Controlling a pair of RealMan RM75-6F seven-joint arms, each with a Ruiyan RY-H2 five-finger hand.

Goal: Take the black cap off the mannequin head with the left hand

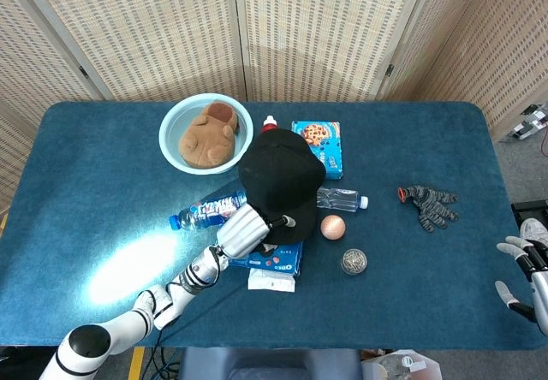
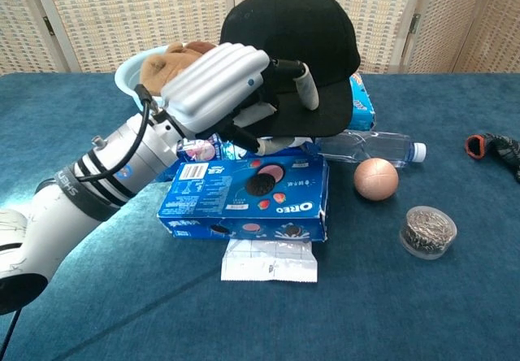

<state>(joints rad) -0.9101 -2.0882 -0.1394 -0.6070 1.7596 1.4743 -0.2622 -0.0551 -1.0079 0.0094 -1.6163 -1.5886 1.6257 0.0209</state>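
The black cap (image 1: pixel 278 179) sits upright on the mannequin head at the table's middle; in the chest view the cap (image 2: pixel 296 32) hides nearly all of the head, only a white sliver (image 2: pixel 284 141) showing under the brim. My left hand (image 1: pixel 244 230) is at the cap's front left. In the chest view this hand (image 2: pixel 223 84) grips the brim, fingers lying on top and the thumb underneath. My right hand (image 1: pixel 527 277) hangs off the table's right edge, holding nothing, fingers apart.
A blue Oreo box (image 2: pixel 252 198) lies under my left hand, a white packet (image 2: pixel 268 261) before it. A light blue bowl (image 1: pixel 171 123) with a brown plush toy (image 1: pixel 208 133) stands behind. Two bottles (image 1: pixel 205 210) (image 1: pixel 342 198), a ball (image 1: pixel 332 226), a round tin (image 1: pixel 354 261) and a glove (image 1: pixel 428 204) lie around.
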